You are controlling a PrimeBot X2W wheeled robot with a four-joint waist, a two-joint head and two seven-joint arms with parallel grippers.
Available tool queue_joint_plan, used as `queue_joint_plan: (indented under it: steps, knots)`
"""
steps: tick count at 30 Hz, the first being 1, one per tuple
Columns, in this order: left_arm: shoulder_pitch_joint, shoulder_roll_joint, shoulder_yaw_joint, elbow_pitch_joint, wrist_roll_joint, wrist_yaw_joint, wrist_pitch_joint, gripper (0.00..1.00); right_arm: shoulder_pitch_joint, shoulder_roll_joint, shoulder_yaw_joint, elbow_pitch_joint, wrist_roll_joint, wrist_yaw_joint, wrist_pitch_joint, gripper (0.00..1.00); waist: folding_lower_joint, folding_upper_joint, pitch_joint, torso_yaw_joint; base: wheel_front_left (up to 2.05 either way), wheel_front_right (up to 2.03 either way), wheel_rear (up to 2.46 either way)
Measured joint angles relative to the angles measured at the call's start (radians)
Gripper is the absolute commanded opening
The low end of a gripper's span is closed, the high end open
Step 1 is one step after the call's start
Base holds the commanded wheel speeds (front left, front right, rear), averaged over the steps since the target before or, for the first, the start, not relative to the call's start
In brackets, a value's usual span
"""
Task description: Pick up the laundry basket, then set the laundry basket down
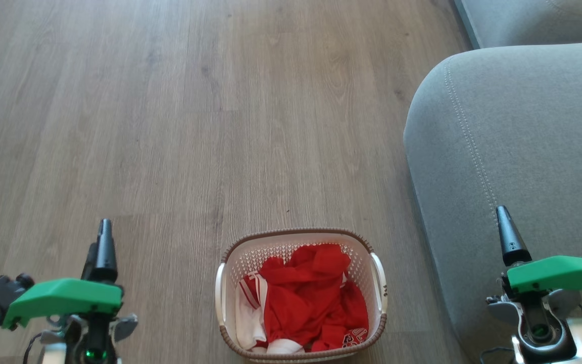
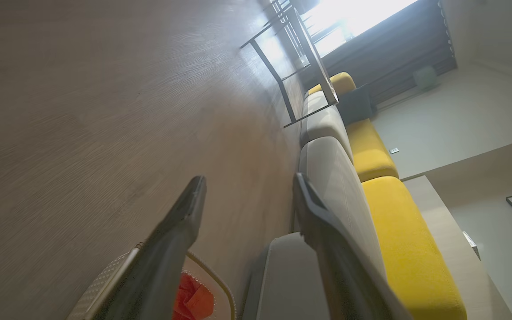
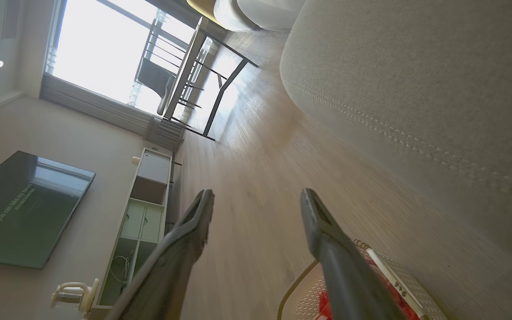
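I am looking down on a wide stretch of grey-brown wooden floor (image 1: 170, 126) that is taking up most of the head view. A grey sofa (image 1: 513, 151) is bulging in from my right, its rounded arm with double stitching reaching down toward the lower edge. The laundry basket (image 1: 250, 263) is sitting upright on the floor at the bottom centre, just beside the sofa and not touching it as far as I can tell. Its brown woven-look rim is running around a cream perforated wall, with a white handle (image 1: 379, 283) on each short side. Red and white clothes (image 1: 311, 298) are lying crumpled inside it.

The left gripper (image 1: 103, 237) is hanging at the lower left and the right gripper (image 1: 508, 227) at the lower right, each well apart from the basket and flanking it, both under green covers.

In the left wrist view the left gripper (image 2: 249, 182) is showing its fingers spread apart with nothing between them, the basket (image 2: 105, 280) peeking out low behind one finger. In the right wrist view the right gripper (image 3: 257, 194) is likewise parted and grasping nothing, with the basket (image 3: 398, 280) lying near the bottom edge.
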Motion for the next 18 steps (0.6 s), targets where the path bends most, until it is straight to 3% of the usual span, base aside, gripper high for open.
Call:
queue_joint_plan:
  steps: [18]
  knots:
    - [-0.042,0.014,-0.124,-0.041,0.321,0.113,-0.051,1.00,-0.037,0.000,0.030,-0.051,-0.270,0.000,-0.048,1.00,0.0000,0.0000,0.020,0.032,0.00,0.00,0.00]
